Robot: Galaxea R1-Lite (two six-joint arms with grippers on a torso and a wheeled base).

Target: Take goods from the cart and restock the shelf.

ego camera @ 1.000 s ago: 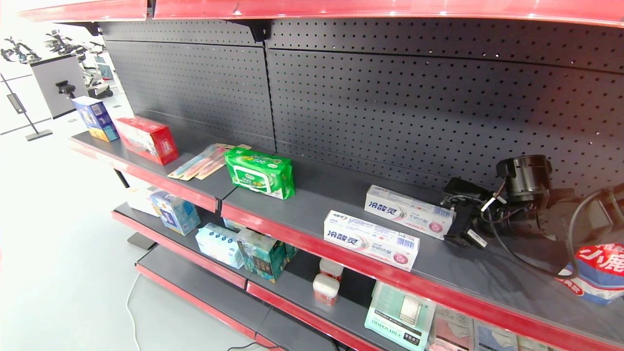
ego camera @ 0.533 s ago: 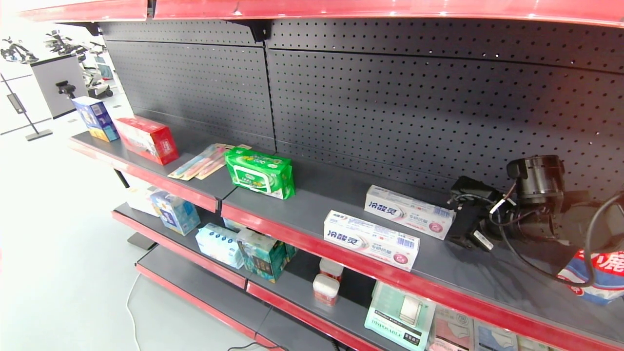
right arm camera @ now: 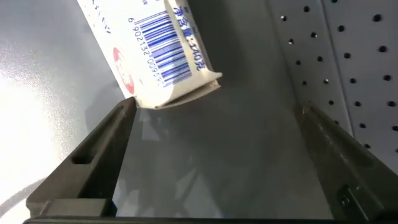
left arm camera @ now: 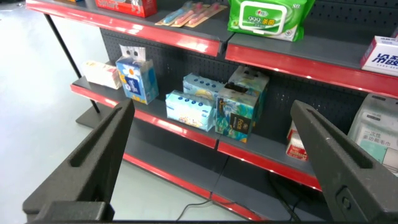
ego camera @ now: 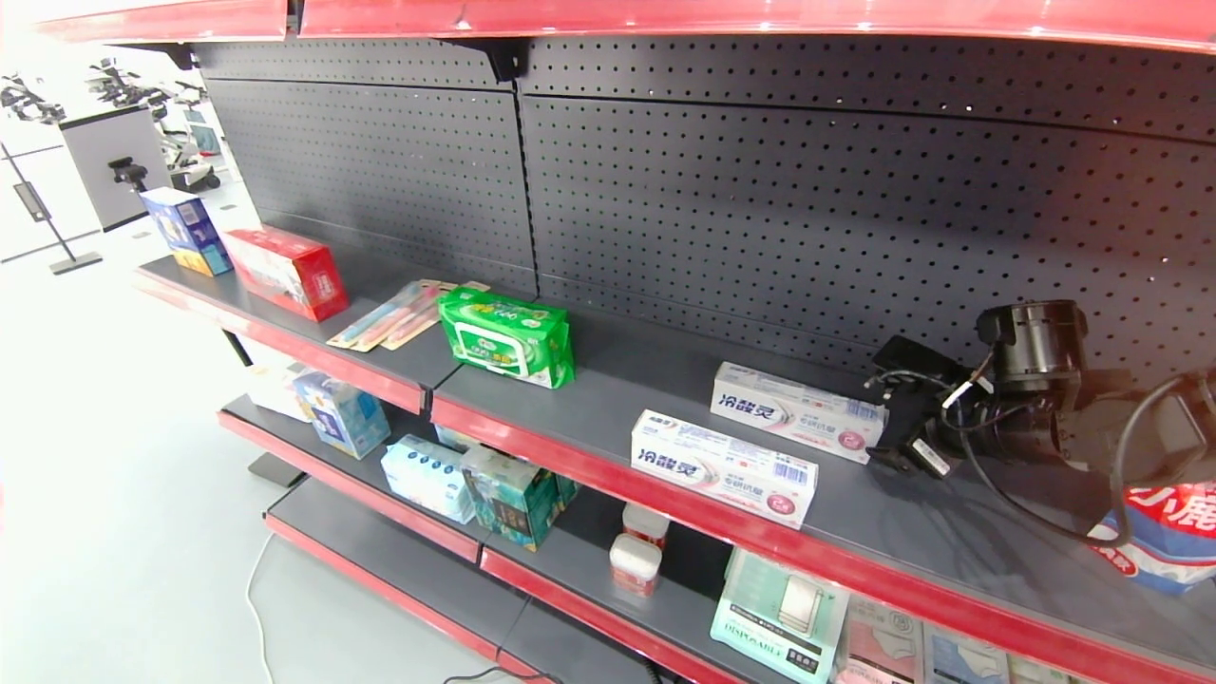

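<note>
- Right wrist view: the right end effector (right arm camera: 211, 162) is released and empty, its fingers spread over bare shelf (right arm camera: 242, 137). The barcode end of the rear toothpaste box (right arm camera: 155, 53) lies just beside one fingertip.
- Head view: a second toothpaste box (ego camera: 724, 465) lies at the shelf's red front edge. Open deck runs between it and the green wipes pack (ego camera: 508, 335).
- Left wrist view: the left end effector (left arm camera: 211, 155) is released and faces the tissue packs (left arm camera: 193, 109) on a lower shelf.

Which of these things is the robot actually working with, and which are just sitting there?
In the job: rear toothpaste box, by the right gripper, jaws open; the shelf under it.
Just sitting: front toothpaste box, green wipes pack, toothbrush packs, red box, blue box.
</note>
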